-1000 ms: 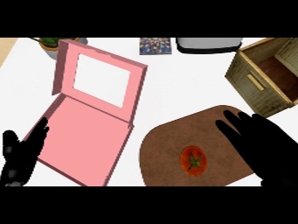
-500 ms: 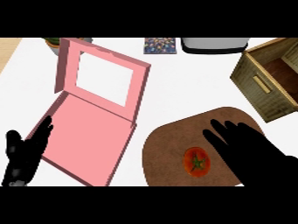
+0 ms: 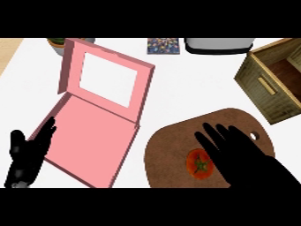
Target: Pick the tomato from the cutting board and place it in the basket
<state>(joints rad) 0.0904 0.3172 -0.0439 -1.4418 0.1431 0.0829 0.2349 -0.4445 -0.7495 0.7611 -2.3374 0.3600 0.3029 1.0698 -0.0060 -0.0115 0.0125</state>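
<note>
A red tomato (image 3: 199, 163) with a green stem lies on the brown cutting board (image 3: 172, 145) at the lower middle-right. My right hand (image 3: 240, 152) is over the board, fingers straight and spread, its edge just right of the tomato and partly covering it. The woven basket (image 3: 280, 79) stands at the right, open and tilted toward me, its inside bare. My left hand (image 3: 25, 154) rests open at the lower left, fingers up, beside the pink box.
An open pink box (image 3: 91, 128) with a windowed lid lies left of the board. At the back edge are a plant pot (image 3: 60, 43), a small patterned packet (image 3: 163, 45) and a grey appliance (image 3: 218, 45). White counter shows between board and basket.
My right hand has moved left across the cutting board, closing on the tomato. The left hand has shifted slightly right, toward the pink box.
</note>
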